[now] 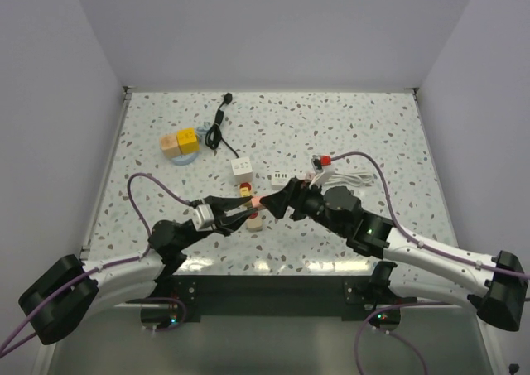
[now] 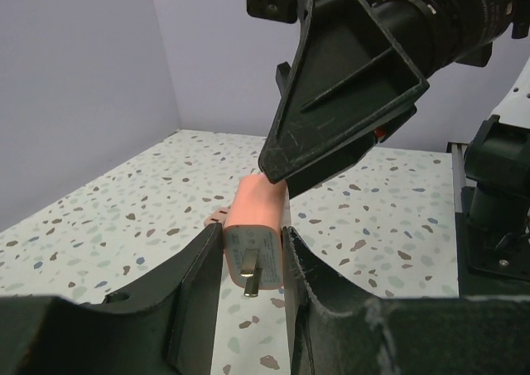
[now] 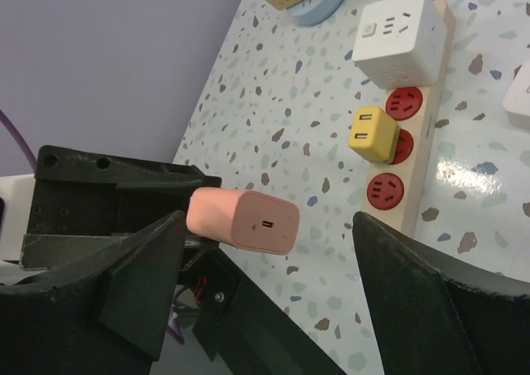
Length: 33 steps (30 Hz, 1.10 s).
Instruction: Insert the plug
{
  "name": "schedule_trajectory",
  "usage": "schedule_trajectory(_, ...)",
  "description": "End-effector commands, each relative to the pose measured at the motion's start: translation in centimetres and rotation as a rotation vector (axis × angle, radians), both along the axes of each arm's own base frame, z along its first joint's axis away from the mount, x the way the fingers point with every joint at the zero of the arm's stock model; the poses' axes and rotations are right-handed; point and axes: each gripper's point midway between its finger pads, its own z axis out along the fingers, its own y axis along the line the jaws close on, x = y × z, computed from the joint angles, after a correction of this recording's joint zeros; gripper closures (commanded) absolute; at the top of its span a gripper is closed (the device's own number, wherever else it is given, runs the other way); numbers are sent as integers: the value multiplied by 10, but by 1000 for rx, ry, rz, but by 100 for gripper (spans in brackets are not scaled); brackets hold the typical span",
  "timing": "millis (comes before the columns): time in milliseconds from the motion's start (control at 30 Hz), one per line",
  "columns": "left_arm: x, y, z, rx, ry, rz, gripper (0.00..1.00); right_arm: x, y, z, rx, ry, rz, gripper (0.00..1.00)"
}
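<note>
Speckled table (image 1: 331, 127): left tool (image 2: 252, 247) clamps pink plug (image 3: 240, 219), right tool (image 1: 277, 199) splayed around it, power strip (image 3: 421, 158) below

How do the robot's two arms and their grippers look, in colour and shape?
The left arm and right arm have white links and black joints; a purple cable runs along each. The left gripper and right gripper are black, with broad wedge-shaped fingers.

A white speckled table (image 1: 348, 127) fills the enclosure; plain pale-lilac walls (image 1: 273, 27) rise behind the table and along both sides (soft, even light).
</note>
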Motion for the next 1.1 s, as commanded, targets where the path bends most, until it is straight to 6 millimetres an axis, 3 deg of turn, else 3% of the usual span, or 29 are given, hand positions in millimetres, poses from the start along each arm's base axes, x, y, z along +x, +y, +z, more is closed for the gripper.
schedule_trajectory(0,-45,44,83,-314,-361,17,100,-1,7,11,100,22,5,16)
schedule_trajectory(400,-51,46,94,-347,-402,5,100,-14,31,10,224,94,107,20)
schedule_trajectory(700,-55,46,95,-344,-419,-5,100,-13,23,18,262,71,80,29)
schedule_trajectory(1000,-57,36,85,-295,-411,-44,100,-11,17,26,262,22,67,71)
schedule_trajectory(1033,-58,32,82,-279,-411,-61,100,-10,16,27,263,15,59,85)
schedule_trajectory(1067,-58,30,78,-264,-403,-67,100,-8,15,27,262,5,51,90)
